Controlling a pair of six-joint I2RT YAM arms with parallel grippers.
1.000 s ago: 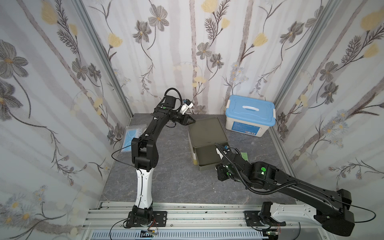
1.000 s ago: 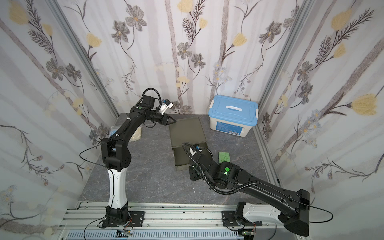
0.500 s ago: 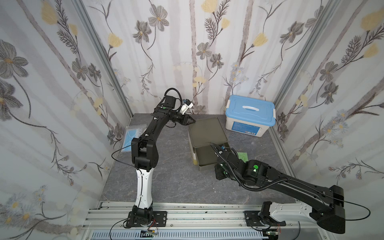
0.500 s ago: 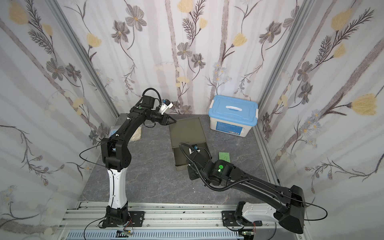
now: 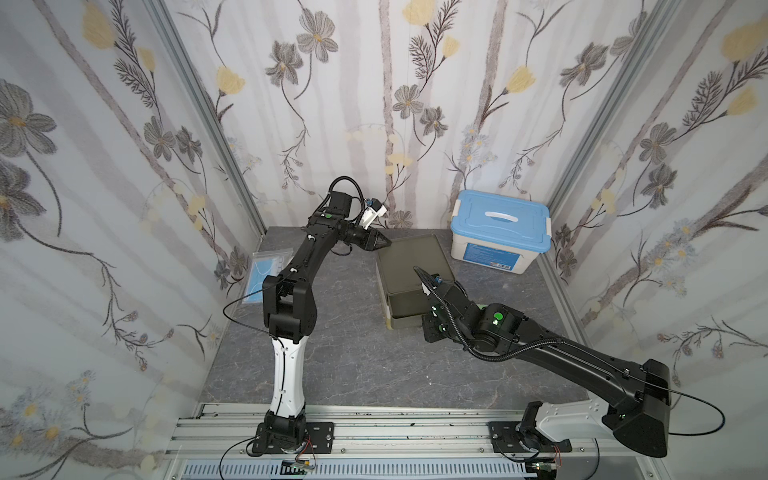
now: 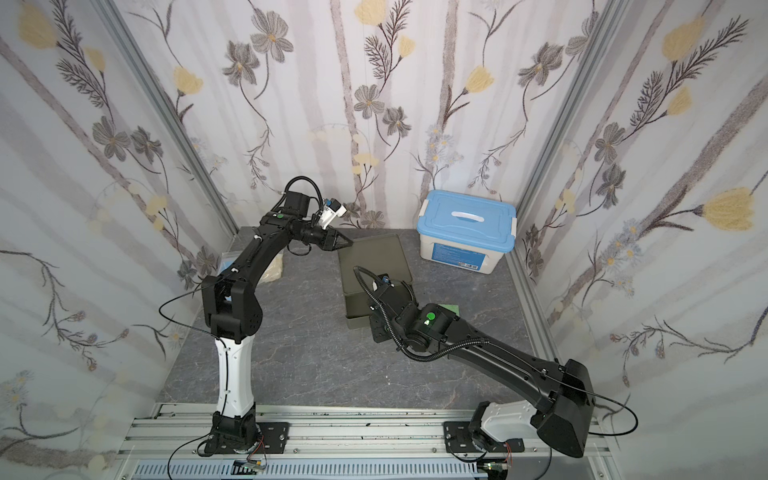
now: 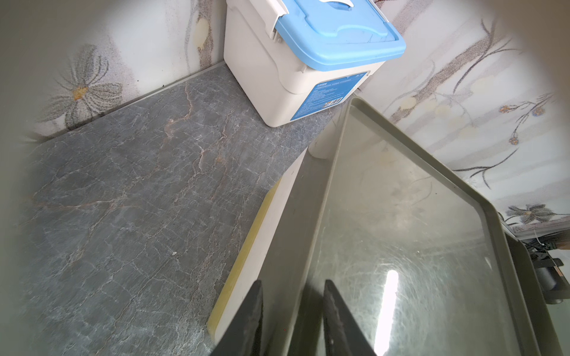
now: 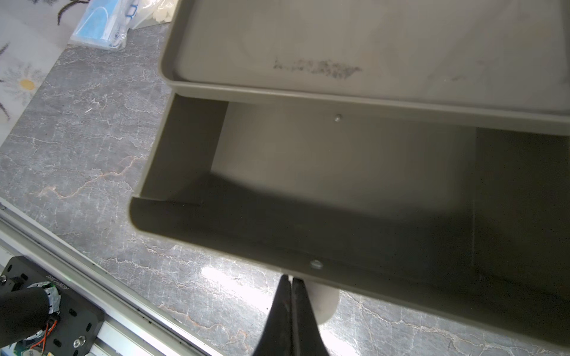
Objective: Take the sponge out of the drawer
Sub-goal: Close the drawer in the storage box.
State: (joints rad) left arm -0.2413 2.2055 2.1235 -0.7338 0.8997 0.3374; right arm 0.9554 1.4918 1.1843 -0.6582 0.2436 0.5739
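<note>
The green sponge (image 6: 451, 308) lies on the table (image 6: 311, 353), just beside the open drawer (image 8: 197, 234). The right gripper (image 8: 290, 279) is squeezed tight with nothing in it. It sits at the drawer's front, apart from the sponge. The left gripper (image 7: 292, 282) pinches the top edge of the grey box (image 7: 401, 215).

Both top views were bright, evenly lit and sharp, with soft shadows only. Left wrist view had a heavy blurred vignette round the edges and a white glare streak on the cabinet top (image 7: 390, 289). Right wrist view: drawer (image 8: 339, 222) interior half in deep shadow, glare patch on tabletop (image 8: 216, 274).
</note>
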